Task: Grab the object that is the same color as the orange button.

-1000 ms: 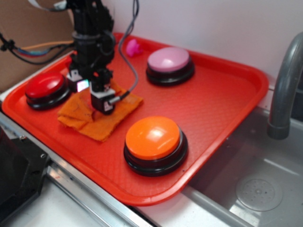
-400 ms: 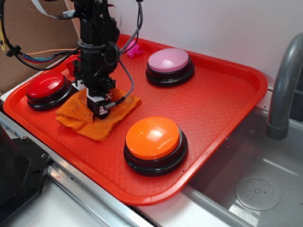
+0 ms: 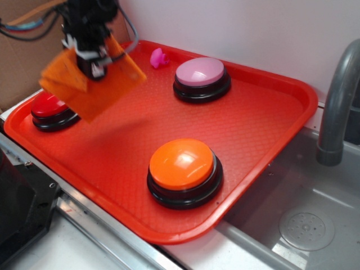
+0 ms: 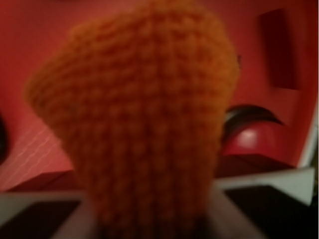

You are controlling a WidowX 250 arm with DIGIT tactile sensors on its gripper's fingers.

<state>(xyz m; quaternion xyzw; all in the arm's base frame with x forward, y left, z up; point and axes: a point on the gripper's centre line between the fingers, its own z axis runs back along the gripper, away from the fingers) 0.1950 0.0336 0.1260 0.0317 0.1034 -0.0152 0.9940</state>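
The gripper (image 3: 93,66) is pinching the orange cloth (image 3: 90,84) between its closed fingers, a bunched fold of knit filling the wrist view (image 4: 144,114). The cloth is hanging in the air above the left part of the red tray (image 3: 264,121), draping loosely and blurring at its corners. It is looking light, soft and floppy, so a pinch on a gathered middle fold, as here, is seeming surer than one on a frayed edge, which might slip out. Below and left, the red button (image 3: 48,109) is sitting partly behind the cloth. The orange button (image 3: 183,166) is standing well apart toward the front, the pink button (image 3: 201,76) and a small pink object (image 3: 159,57) further back; nothing is crowding the gripper
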